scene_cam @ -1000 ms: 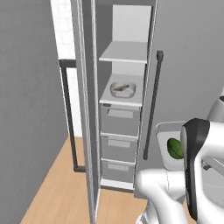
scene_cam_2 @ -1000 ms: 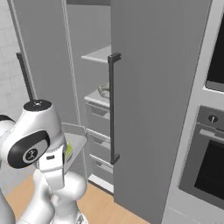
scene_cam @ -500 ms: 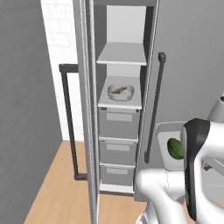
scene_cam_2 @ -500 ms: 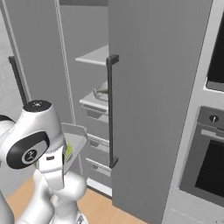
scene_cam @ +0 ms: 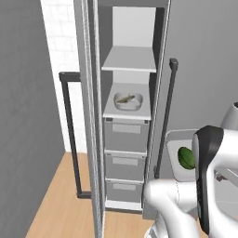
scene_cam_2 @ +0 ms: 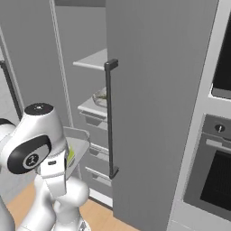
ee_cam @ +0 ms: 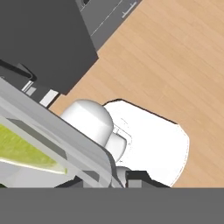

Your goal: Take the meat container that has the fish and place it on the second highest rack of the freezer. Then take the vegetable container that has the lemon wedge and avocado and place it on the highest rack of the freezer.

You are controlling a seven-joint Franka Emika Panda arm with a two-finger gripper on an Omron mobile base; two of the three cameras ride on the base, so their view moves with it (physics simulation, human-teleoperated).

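The freezer stands open, with three grey drawers below two pale shelves. The highest rack is bare. On the second rack rests the meat container with the slender fish in it; this container also peeks out behind the door. I hold the vegetable container low beside my arm, the dark green avocado inside it. The hand view has the lemon wedge behind the tray's grey rim. My gripper is shut on that rim.
The freezer's right door with its dark bar handle stands between the tray and the shelves. The left door's handle is at the left. Black-glass ovens are at the right. Wooden floor lies below.
The whole picture has shifted: the base has driven and the freezer's opening now faces the cameras more squarely and closer. The arm keeps the tray in the same pose.
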